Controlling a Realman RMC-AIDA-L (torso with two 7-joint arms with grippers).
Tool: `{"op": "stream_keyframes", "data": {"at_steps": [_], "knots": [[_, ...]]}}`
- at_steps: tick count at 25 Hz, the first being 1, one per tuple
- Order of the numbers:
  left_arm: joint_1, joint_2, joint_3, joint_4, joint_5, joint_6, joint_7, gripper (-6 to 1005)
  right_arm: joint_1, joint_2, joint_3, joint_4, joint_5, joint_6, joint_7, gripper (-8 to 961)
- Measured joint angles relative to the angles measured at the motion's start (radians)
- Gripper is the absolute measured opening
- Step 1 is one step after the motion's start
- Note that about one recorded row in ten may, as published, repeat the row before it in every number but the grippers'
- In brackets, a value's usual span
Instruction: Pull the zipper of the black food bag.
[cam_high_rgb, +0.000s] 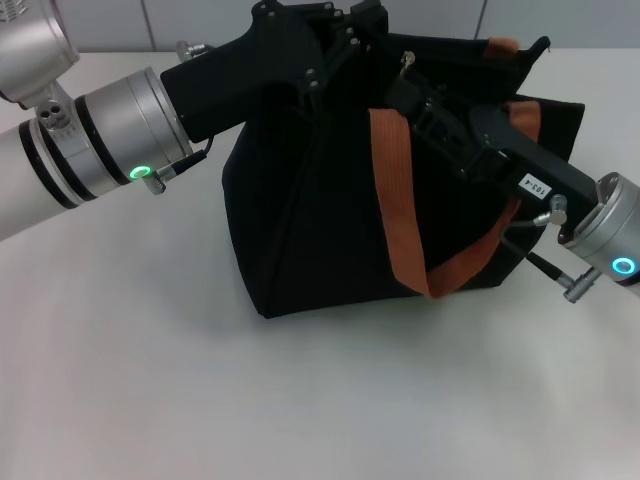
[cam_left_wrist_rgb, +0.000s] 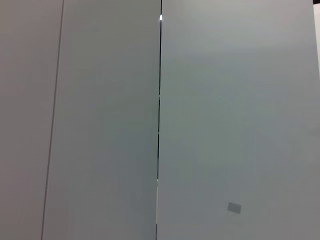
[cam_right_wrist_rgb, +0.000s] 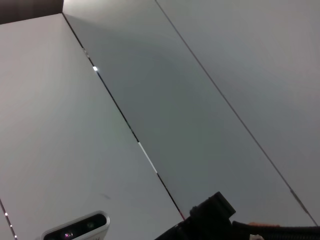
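Zipper (cam_high_rgb: 407, 58), a small metal tab atop the soft, slumping black food bag (cam_high_rgb: 300, 220), needs a pinch while the left gripper (cam_high_rgb: 330, 40) and right gripper (cam_high_rgb: 425, 105) crowd the rim, their finger positions impossible to tell.

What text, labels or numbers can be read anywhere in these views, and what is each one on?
"103-4": on a small white sticker on the right end effector, on its black body near the wrist; the characters are small and turned sideways, so this reading is uncertain.
Nothing legible on the black food bag, its orange-brown straps, or the left end effector.
Both wrist views show mostly blank wall panels.
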Motion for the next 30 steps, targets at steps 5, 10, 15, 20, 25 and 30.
{"op": "stream_keyframes", "data": {"at_steps": [5, 10, 15, 20, 25, 30], "knots": [[0.0, 0.0, 0.004, 0.0, -0.005, 0.002, 0.0, 32, 0.003, 0.0, 0.002, 0.009, 0.003, 0.01, 0.016, 232], [-0.002, 0.0, 0.005, 0.001, -0.006, 0.004, -0.002, 33, 0.02, 0.0, 0.002, 0.015, 0.005, 0.032, 0.035, 219], [-0.002, 0.0, 0.005, 0.001, -0.007, 0.005, -0.002, 33, 0.024, 0.0, 0.004, 0.015, 0.005, 0.039, 0.038, 206], [-0.003, 0.0, 0.005, 0.002, -0.009, 0.005, -0.001, 33, 0.022, 0.0, 0.005, 0.013, 0.005, 0.042, 0.038, 194], [-0.007, 0.0, 0.005, 0.001, -0.01, 0.006, 0.0, 33, 0.019, 0.0, 0.005, 0.01, 0.005, 0.043, 0.037, 181], [-0.008, 0.0, 0.005, 0.002, -0.01, 0.007, 0.0, 33, 0.016, 0.0, 0.006, 0.01, 0.005, 0.043, 0.037, -2]]}}
